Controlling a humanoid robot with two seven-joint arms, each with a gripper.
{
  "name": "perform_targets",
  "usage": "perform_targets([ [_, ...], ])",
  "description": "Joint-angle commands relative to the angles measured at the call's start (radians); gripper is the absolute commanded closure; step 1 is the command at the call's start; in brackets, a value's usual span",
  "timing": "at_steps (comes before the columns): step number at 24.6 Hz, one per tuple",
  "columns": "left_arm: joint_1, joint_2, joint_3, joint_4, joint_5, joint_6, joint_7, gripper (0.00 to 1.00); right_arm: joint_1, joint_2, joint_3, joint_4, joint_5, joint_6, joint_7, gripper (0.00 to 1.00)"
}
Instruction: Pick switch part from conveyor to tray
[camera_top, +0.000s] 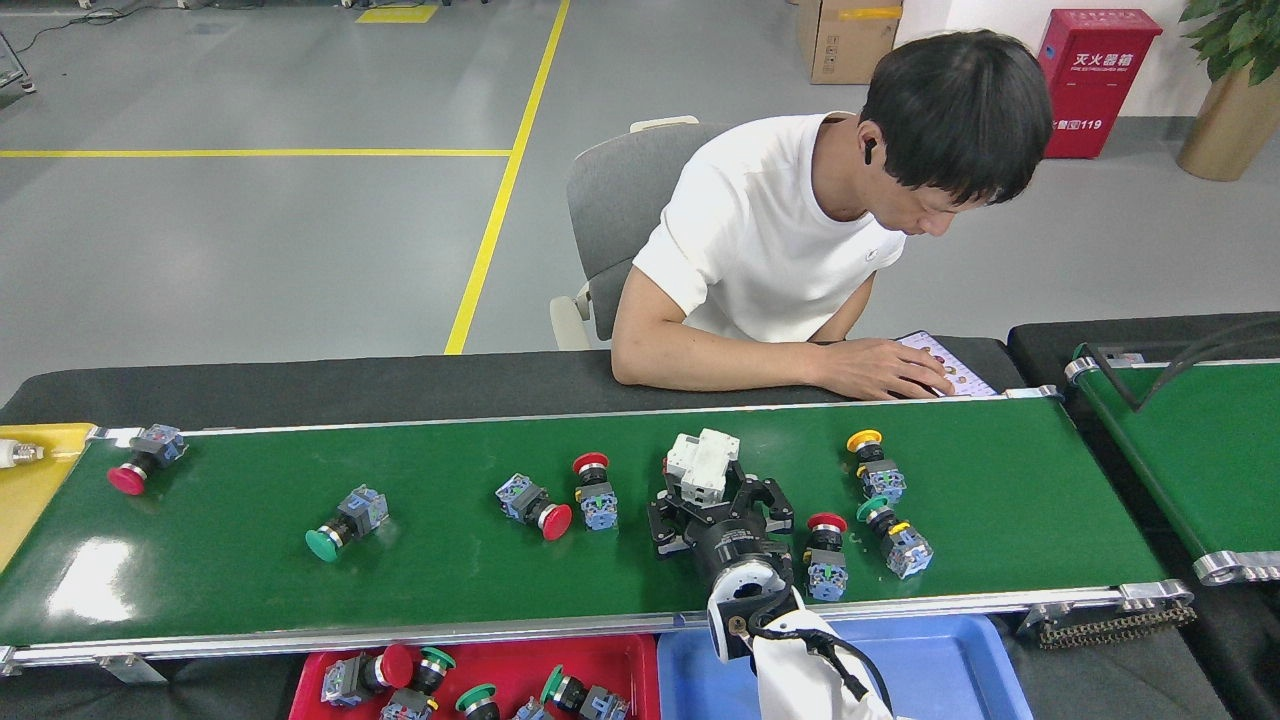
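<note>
Red cabinet (1098, 75) reading "119", pincer (712, 500) at white breaker (702, 465)

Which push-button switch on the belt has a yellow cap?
The yellow-capped switch near the belt's far rail, right of the tool; every other button there is red or green.

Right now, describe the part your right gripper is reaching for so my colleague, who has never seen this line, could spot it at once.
Start at the long dark-green conveyor in front of the seated person and look a little right of its middle, where my right gripper is closing. Between its fingers sits a white boxy switch part. Every other part on the belt is a push button with a round coloured cap; this one has none.
</note>
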Motion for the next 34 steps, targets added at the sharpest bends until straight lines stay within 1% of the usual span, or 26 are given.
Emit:
perform_targets([
  [1,-0.004,0.003,0.009,-0.009,0.005,0.056,-0.005,0.00,-0.020,-0.004,-0.005,-0.024,-0.001,-0.037,-0.012,0.88],
  [3,-0.004,0.000,0.009,-0.012,0.002,0.070,-0.004,0.00,-0.011,-0.011,-0.011,-0.086,-0.007,-0.062,-0.010,0.88],
  [4,-0.002,-0.002,0.009,-0.014,-0.002,0.073,-0.002,0.00,-0.005,-0.031,-0.014,-0.143,-0.017,-0.086,-0.006,0.88],
  [6,-0.027,0.000,-0.008,-0.012,-0.011,0.107,-0.002,0.00,0.052,-0.106,-0.025,-0.295,-0.049,-0.137,0.000,0.88],
  [8,-0.099,-0.002,-0.031,-0.002,-0.062,0.125,-0.002,0.00,0.131,-0.194,-0.025,-0.456,-0.081,-0.218,0.002,0.88],
  [10,-0.180,-0.002,-0.040,0.032,-0.117,0.131,-0.002,0.00,0.213,-0.275,-0.026,-0.563,-0.112,-0.332,0.002,0.88],
  [11,-0.234,-0.002,-0.041,0.066,-0.143,0.136,-0.004,0.00,0.262,-0.320,-0.029,-0.616,-0.127,-0.410,-0.001,0.86],
  [12,-0.283,0.000,-0.045,0.101,-0.166,0.137,-0.004,0.00,0.306,-0.353,-0.039,-0.654,-0.139,-0.487,-0.001,0.86],
  [14,-0.360,0.008,-0.055,0.172,-0.205,0.139,-0.005,0.00,0.381,-0.398,-0.063,-0.709,-0.147,-0.606,-0.003,0.86],
  [16,-0.424,0.017,-0.060,0.241,-0.231,0.134,-0.004,0.00,0.458,-0.419,-0.071,-0.741,-0.147,-0.702,-0.001,0.83],
  [18,-0.465,0.026,-0.061,0.299,-0.243,0.131,-0.004,0.00,0.496,-0.444,-0.072,-0.752,-0.147,-0.754,-0.001,0.80],
  [20,-0.511,0.048,-0.086,0.363,-0.248,0.134,0.003,0.00,0.529,-0.464,-0.074,-0.760,-0.147,-0.758,-0.001,0.67],
  [21,-0.538,0.063,-0.104,0.397,-0.246,0.137,0.007,0.00,0.536,-0.462,-0.075,-0.758,-0.147,-0.749,-0.001,0.49],
  [22,-0.561,0.075,-0.118,0.434,-0.246,0.139,0.009,0.00,0.541,-0.458,-0.088,-0.758,-0.149,-0.741,0.000,0.19],
  [23,-0.584,0.086,-0.129,0.466,-0.246,0.139,0.012,0.00,0.553,-0.455,-0.111,-0.758,-0.149,-0.726,0.002,0.02],
  [26,-0.645,0.112,-0.155,0.538,-0.249,0.139,0.018,0.01,0.559,-0.447,-0.147,-0.758,-0.149,-0.721,0.008,0.02],
  [27,-0.665,0.123,-0.175,0.566,-0.257,0.139,0.018,0.05,0.558,-0.439,-0.158,-0.758,-0.149,-0.717,0.008,0.02],
  [28,-0.682,0.140,-0.190,0.593,-0.261,0.139,0.018,0.14,0.558,-0.430,-0.172,-0.758,-0.149,-0.717,0.008,0.02],
  [29,-0.692,0.152,-0.203,0.612,-0.261,0.137,0.020,0.19,0.556,-0.421,-0.187,-0.758,-0.149,-0.714,0.009,0.02],
  [30,-0.705,0.163,-0.209,0.638,-0.255,0.133,0.024,0.28,0.552,-0.396,-0.218,-0.758,-0.149,-0.698,0.009,0.02],
  [31,-0.712,0.172,-0.212,0.655,-0.255,0.127,0.039,0.54,0.547,-0.364,-0.255,-0.757,-0.145,-0.666,0.011,0.03],
  [32,-0.717,0.176,-0.213,0.663,-0.258,0.127,0.052,0.66,0.538,-0.338,-0.276,-0.752,-0.141,-0.632,0.016,0.03],
  [33,-0.723,0.183,-0.216,0.669,-0.258,0.113,0.056,0.87,0.509,-0.304,-0.302,-0.744,-0.136,-0.562,0.029,0.03],
  [34,-0.725,0.187,-0.222,0.669,-0.257,0.096,0.056,0.92,0.483,-0.294,-0.309,-0.732,-0.136,-0.511,0.043,0.03],
])
